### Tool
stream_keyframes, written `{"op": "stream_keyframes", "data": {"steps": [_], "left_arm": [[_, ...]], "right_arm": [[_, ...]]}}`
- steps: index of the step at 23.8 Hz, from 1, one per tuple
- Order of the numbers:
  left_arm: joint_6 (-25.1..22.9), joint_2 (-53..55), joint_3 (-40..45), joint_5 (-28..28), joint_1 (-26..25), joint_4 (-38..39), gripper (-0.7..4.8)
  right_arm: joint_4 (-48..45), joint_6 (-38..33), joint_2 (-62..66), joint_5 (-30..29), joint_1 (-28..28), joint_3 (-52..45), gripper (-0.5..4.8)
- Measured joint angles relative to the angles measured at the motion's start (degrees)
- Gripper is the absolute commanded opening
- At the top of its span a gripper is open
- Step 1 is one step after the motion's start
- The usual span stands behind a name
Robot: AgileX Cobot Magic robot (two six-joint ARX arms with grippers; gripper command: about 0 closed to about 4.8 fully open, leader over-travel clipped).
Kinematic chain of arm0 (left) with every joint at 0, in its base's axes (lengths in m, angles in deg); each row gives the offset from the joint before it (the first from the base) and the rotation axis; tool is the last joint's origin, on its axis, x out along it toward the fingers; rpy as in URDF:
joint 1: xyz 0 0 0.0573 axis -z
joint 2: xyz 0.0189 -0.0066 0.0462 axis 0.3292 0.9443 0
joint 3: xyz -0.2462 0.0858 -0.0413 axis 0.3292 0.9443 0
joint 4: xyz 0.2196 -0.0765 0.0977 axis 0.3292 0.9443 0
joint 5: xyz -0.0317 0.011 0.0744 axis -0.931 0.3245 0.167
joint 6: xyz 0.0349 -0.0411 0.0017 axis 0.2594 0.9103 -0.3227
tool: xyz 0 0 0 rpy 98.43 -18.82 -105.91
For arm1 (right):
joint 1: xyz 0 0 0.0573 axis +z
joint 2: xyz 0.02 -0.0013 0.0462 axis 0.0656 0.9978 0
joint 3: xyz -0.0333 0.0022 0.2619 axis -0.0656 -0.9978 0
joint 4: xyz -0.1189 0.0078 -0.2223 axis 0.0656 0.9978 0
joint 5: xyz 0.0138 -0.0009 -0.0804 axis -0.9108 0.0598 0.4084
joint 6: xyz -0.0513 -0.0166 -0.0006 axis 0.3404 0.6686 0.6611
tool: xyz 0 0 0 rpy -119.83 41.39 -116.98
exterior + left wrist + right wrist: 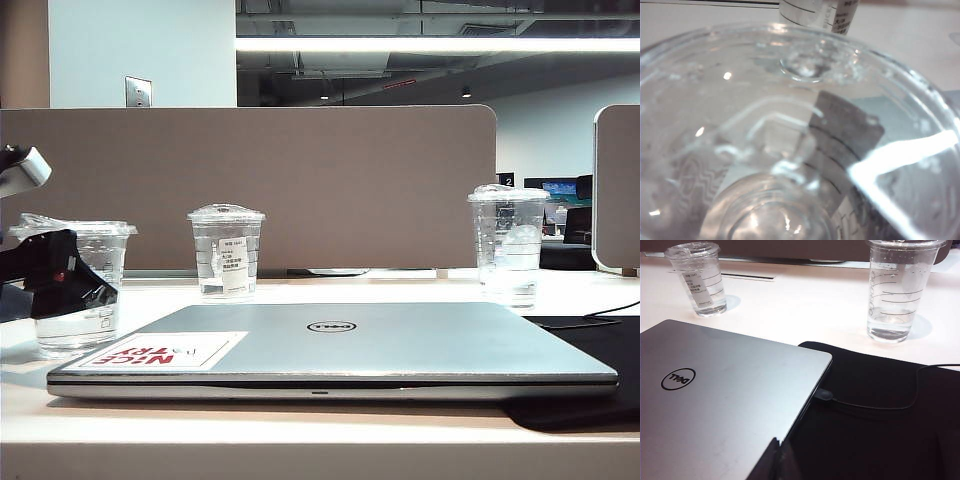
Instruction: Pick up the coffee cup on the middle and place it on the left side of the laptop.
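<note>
The left gripper is at the far left of the scene, right up against the coffee cup. The cup stands upright, apparently on the table, just left of the laptop by its stickered corner. The left wrist camera looks at a slant onto the clear lid; the cup's long axis runs upright beside the gripper and the way clear is up (or back out to the left). I cannot tell whether the jaws are clamped on the cup or standing wide, because the black body hides the contact.

The right gripper is parked off the laptop's near right side. Its jaws are shut on nothing, and it's well away from the cup.

There's room: the labelled cup and the tall cup both stand far behind. The laptop edge close on the right is the 1 thing to avoid.
</note>
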Motion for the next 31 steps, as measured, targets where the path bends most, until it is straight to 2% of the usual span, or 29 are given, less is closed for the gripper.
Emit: {"op": "stream_keyframes", "data": {"steps": [4, 7, 11, 14, 18, 22, 28, 30, 31], "left_arm": [[0.00, 0.00, 0.02, -0.76, 0.00, -0.04, 4.05], [0.00, -0.17, 0.07, -3.52, 0.00, -0.11, 4.08], [0.04, -0.31, 2.12, -4.28, 0.00, -2.62, 4.11], [0.04, -0.31, 5.18, -3.78, 0.00, -6.58, 4.79], [0.04, -0.33, 8.41, -1.84, -0.02, -11.34, 4.79], [0.85, -0.83, 11.52, -1.68, 0.00, -11.67, 4.79], [3.72, -2.67, 11.34, -6.56, 0.00, -11.72, 4.79], [4.96, -4.00, 11.34, -6.93, 0.00, -11.74, 3.90], [5.49, -4.39, 11.34, -6.93, 0.00, -11.74, 3.12]], "right_arm": [[0.00, 0.00, 0.00, 0.00, 0.00, 0.00, -0.05], [0.00, 0.00, 0.00, 0.00, 0.00, 0.00, -0.05], [0.00, 0.00, 0.00, 0.00, 0.00, 0.00, -0.05], [0.00, 0.00, 0.00, 0.00, 0.00, 0.00, -0.05], [0.00, 0.00, 0.00, 0.00, 0.00, 0.00, -0.05], [0.02, 0.00, 0.00, 0.04, 0.00, 0.00, -0.05], [0.02, 0.00, 0.00, 0.00, 0.02, 0.00, -0.05], [0.00, 0.00, 0.00, -0.02, 0.02, 0.00, -0.05], [0.00, 0.00, 0.00, -0.02, 0.02, 0.00, -0.05]]}}
